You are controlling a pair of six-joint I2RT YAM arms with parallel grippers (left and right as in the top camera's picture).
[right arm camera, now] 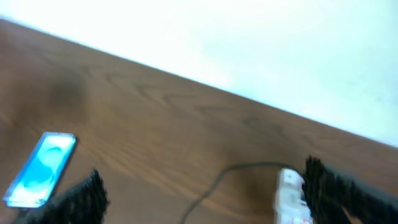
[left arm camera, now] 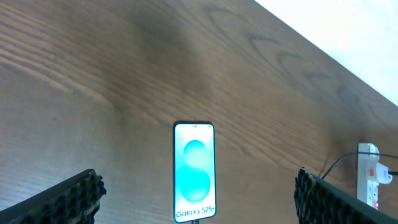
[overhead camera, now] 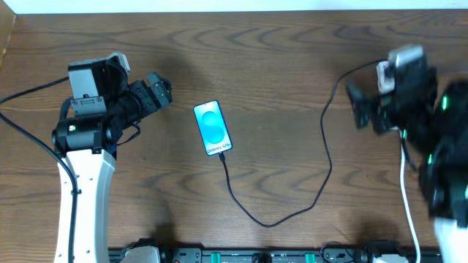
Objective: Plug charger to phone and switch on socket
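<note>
The phone (overhead camera: pixel 213 128) lies face up mid-table, blue screen lit with "Galaxy S25+". It also shows in the left wrist view (left arm camera: pixel 194 172) and the right wrist view (right arm camera: pixel 41 168). The black charger cable (overhead camera: pixel 324 164) runs from the phone's near end in a loop toward the right arm; its tip sits at the phone's port. The white socket strip (right arm camera: pixel 291 196) with red switches shows in the left wrist view (left arm camera: pixel 369 174); in the overhead view the right arm hides it. My left gripper (overhead camera: pixel 159 88) is open and empty, left of the phone. My right gripper (overhead camera: pixel 358 109) is open and empty, above the socket.
The socket's thick white cord (overhead camera: pixel 407 204) runs down the right side toward the table's front edge. A white wall (right arm camera: pixel 249 43) lies beyond the table's far edge. Arm bases and equipment line the front edge.
</note>
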